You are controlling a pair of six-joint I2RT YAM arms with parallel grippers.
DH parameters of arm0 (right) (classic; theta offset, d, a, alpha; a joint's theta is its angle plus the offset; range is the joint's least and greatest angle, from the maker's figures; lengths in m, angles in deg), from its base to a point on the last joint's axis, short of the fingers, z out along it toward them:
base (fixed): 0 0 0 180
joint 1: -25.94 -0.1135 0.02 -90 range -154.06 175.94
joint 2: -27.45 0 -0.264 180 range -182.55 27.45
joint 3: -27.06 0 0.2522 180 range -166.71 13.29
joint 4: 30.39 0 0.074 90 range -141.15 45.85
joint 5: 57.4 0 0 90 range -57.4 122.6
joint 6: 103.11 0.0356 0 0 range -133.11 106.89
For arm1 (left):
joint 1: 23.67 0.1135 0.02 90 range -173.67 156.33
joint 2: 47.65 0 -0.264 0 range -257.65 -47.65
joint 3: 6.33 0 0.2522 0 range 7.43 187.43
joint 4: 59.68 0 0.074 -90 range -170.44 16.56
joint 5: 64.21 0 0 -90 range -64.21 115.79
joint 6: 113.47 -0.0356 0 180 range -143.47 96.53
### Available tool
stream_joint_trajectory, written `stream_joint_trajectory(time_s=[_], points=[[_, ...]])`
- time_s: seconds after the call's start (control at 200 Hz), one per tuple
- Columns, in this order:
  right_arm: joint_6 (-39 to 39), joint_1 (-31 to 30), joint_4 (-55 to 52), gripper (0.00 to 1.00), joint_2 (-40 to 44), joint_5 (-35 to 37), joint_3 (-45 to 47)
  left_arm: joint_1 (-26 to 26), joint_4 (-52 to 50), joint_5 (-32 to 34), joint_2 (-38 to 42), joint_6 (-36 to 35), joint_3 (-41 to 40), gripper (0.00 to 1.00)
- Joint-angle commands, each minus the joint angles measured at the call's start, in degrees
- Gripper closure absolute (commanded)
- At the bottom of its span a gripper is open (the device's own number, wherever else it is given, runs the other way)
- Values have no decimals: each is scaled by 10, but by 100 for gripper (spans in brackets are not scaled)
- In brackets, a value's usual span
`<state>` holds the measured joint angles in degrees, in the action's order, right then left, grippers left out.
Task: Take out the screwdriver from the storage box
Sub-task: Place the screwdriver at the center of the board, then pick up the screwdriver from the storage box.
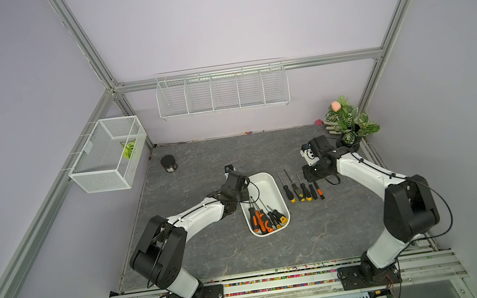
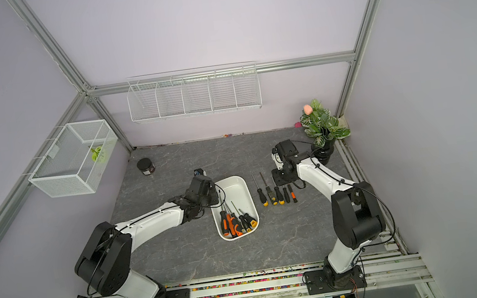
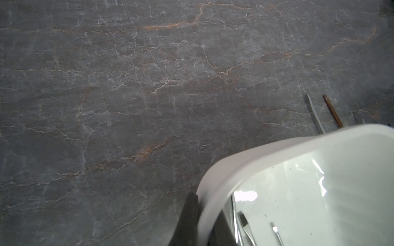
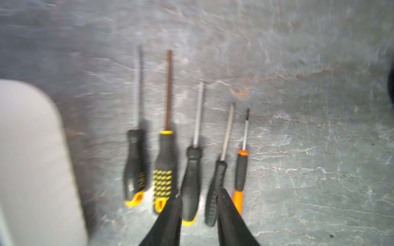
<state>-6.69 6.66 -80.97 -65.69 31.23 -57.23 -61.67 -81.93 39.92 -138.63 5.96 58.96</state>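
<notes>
The screwdrivers (image 1: 266,219) to be taken out lie heaped in the near end of the storage box (image 1: 263,187). Their handles point toward the arms' bases, and their crossed shafts point into the box's bare far half. We judge each one light and stiff. The steel shaft is too thin and slick to pinch, but the thick ribbed handle should take a firm hold across its middle. The yellow-capped one (image 1: 280,216) at the right of the heap looks freest. The orange ones lie packed side by side and could drag a neighbour up.

The box is smooth plastic and would likely slide, but the left fingers (image 3: 187,217) are closed on its left rim, one inside the wall and one outside, pinning it. A lift has to clear the flared rim before swinging right.

Just beside the box on the table (image 1: 206,246) lies a row of five others (image 1: 301,190), handles near and tips far. The right fingers (image 4: 168,221) hover over that row, parted a little, with a slim black handle (image 4: 214,185) below the gap. They seem to hold nothing, though the wrist view is blurred.

We see bare table in front of the box and the row, and less room beyond the row, where the right arm stands. Farther off, a black jar (image 1: 169,163) and a potted plant (image 1: 348,120) stand well apart from the work. The wire rack (image 1: 222,91) and mesh basket (image 1: 102,160) hang on the walls.
</notes>
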Motion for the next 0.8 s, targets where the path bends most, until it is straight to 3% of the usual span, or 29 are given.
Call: stream_joint_trajectory(time_s=[0.0,0.24,0.375,0.545,0.795], points=[[10,-43,-41,68,52,32,19,-6,-10,11,-9,-15,10,100],[37,-127,-71,68,174,8,75,-6,-14,10,-14,-16,15,100],[70,-185,-79,67,203,6,88,-7,-14,9,-17,-15,19,100],[101,-256,-51,67,172,7,87,-8,-18,9,-18,-13,20,100],[97,-295,-13,68,59,-8,44,-8,-19,10,-13,-10,16,100]])
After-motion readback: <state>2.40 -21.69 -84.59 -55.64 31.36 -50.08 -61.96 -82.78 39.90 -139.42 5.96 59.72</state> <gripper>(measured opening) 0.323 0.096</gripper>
